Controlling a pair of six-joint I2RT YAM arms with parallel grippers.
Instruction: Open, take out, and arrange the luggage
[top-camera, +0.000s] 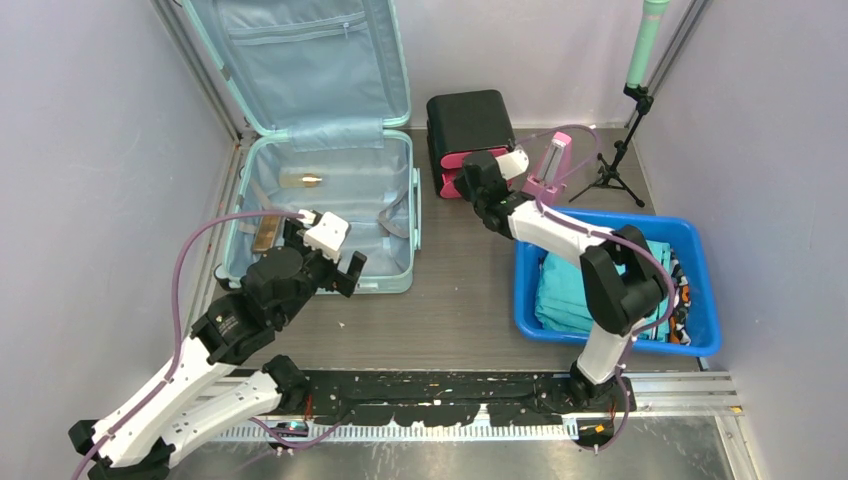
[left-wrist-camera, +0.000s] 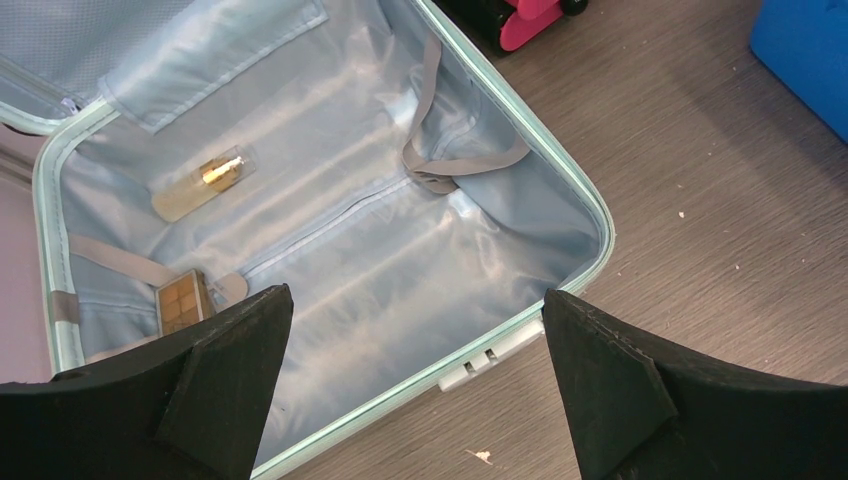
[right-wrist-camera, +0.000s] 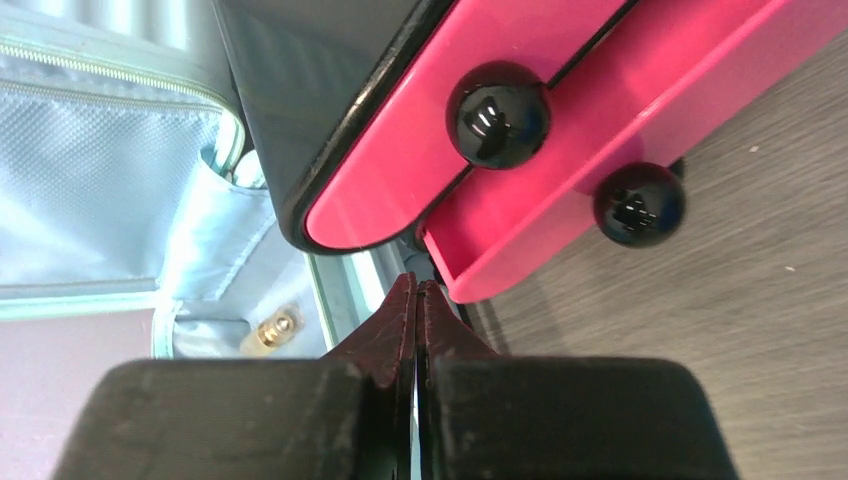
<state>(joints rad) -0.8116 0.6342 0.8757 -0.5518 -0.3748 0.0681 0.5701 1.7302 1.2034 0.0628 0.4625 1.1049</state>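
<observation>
Now, your luggage (top-camera: 330, 200) lies open on the counter (top-camera: 460, 300) at the back left, its lid (top-camera: 300, 50) standing up by the wall. Your left end effector (left-wrist-camera: 415, 300) hangs over its near edge, spread wide, holding nothing. Inside are a small clear bottle (left-wrist-camera: 200, 180) and a little brown box (left-wrist-camera: 183, 303) (both on the blue lining (left-wrist-camera: 400, 240)). Your right end effector (right-wrist-camera: 415, 290) is pinched tight on nothing, its tips just beside the pink drawers (right-wrist-camera: 560, 90) of the black box (top-camera: 468, 120).
</observation>
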